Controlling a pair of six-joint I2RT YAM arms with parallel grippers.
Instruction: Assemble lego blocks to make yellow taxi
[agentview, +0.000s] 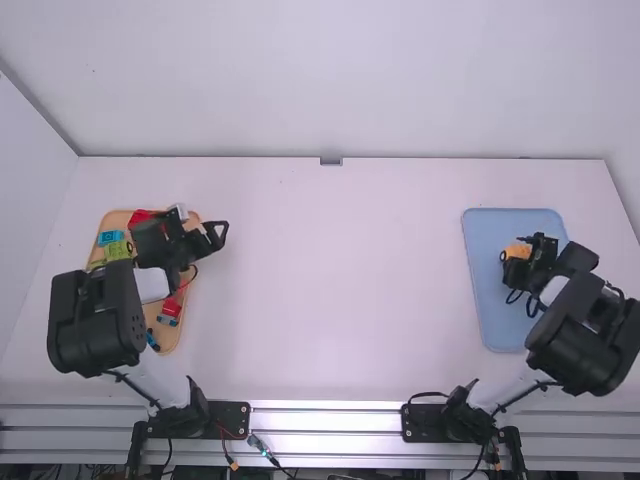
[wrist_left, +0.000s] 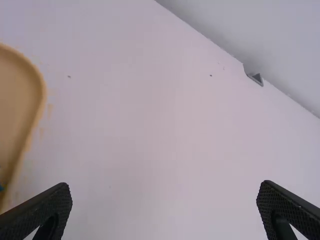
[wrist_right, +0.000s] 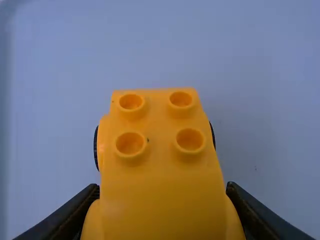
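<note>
In the high view the right gripper (agentview: 528, 246) is over the blue tray (agentview: 492, 300), at the yellow car block (agentview: 515, 252). The right wrist view has the yellow car block (wrist_right: 160, 150) with studs on top and dark wheels at its sides, held between the fingertips of the right gripper (wrist_right: 162, 192). The left gripper (agentview: 222, 234) is at the right edge of the wooden tray (agentview: 163, 338) in the high view. From its wrist, the left gripper (wrist_left: 165, 192) stands wide open above bare table, with nothing between its fingers.
On the wooden tray lie red blocks (agentview: 172, 308), a blue block (agentview: 110, 237) and a green block (agentview: 118, 249), partly under the left arm. A wide stretch of white table (agentview: 340, 290) separates the two trays. The wall rises behind the table.
</note>
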